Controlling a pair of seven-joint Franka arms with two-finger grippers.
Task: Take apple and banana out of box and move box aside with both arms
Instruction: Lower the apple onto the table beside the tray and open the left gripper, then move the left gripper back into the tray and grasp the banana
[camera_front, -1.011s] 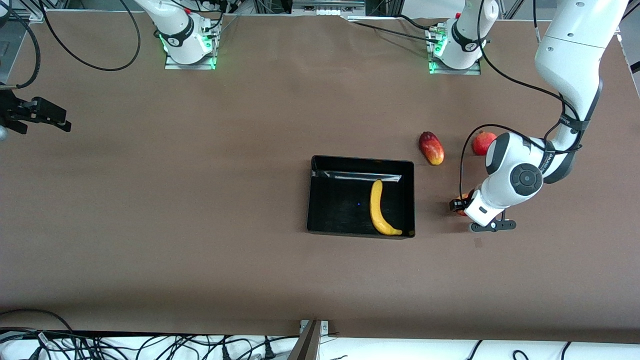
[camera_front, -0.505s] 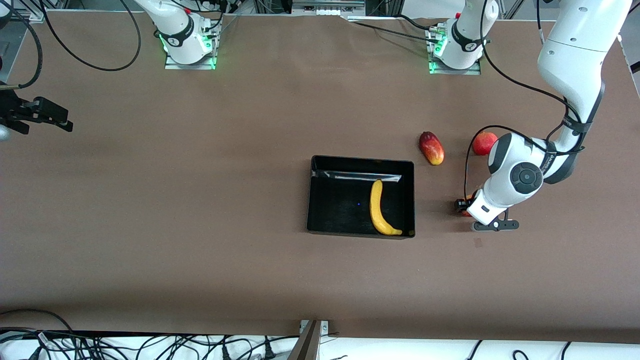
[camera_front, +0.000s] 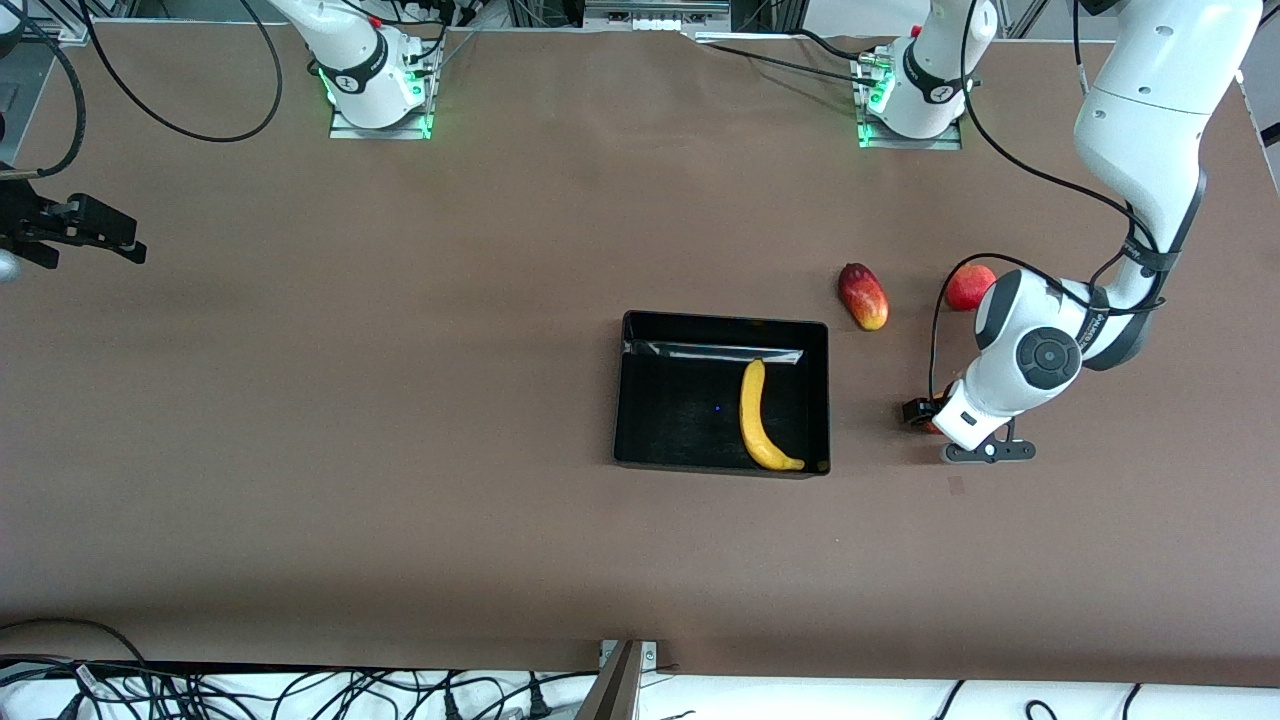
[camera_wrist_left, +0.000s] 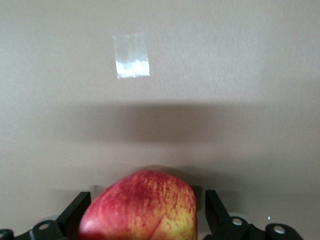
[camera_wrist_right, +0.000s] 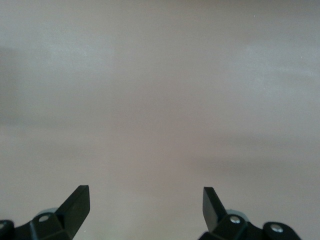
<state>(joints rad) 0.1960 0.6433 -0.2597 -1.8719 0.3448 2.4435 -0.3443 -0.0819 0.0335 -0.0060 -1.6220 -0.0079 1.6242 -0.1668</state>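
Note:
The red and yellow apple (camera_wrist_left: 145, 210) sits on the table between the two fingers of my left gripper (camera_wrist_left: 145, 200), which is open and low around it, with a gap showing on one side. In the front view the left gripper (camera_front: 922, 413) is beside the black box (camera_front: 720, 322), toward the left arm's end, and the hand hides most of the apple. The yellow banana (camera_front: 757, 415) lies in the box. My right gripper (camera_front: 125, 245) waits open and empty at the right arm's end of the table; its wrist view (camera_wrist_right: 145, 192) shows only bare table.
A red-yellow mango (camera_front: 863, 296) and a red pomegranate (camera_front: 966, 286) lie farther from the front camera than the left gripper. A small tape patch (camera_wrist_left: 131, 55) is on the table near the apple. Cables run along the table's edges.
The left arm's hand and elbow have shifted only slightly around the apple. The banana, box and right arm have not moved.

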